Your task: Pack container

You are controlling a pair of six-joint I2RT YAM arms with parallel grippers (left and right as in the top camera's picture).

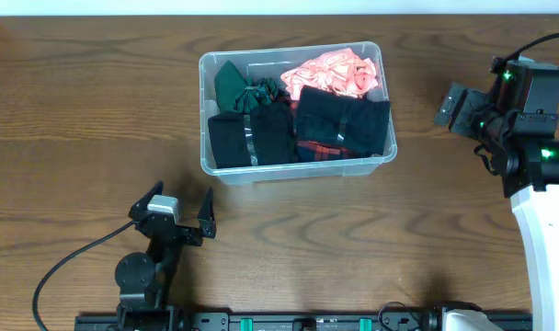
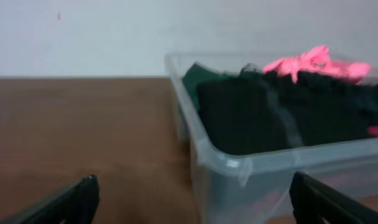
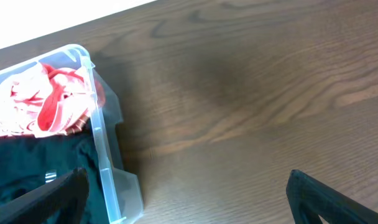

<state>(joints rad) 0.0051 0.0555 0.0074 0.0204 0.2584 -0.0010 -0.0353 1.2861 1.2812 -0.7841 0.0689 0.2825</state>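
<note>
The container [image 1: 353, 167], sitting mid-tabletop [image 1: 77, 110] and filled with soft folded clothes [image 1: 339, 124], looks light but flexible and slick-walled, so it is best taken by its stiffer rim, while the left tool [image 1: 180, 200] and right tool [image 3: 186, 202] both stand wide open, holding nothing

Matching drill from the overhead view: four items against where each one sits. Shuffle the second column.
Things:
1. pink garment
2. green garment
3. left gripper
4. right gripper

Places:
A. outside the container, off its near-left corner
B. inside, far-left corner
C. outside, beyond the container's right end
D. inside, far-right corner

Pairs: 1-D, 2-B, 3-A, 4-C
</note>
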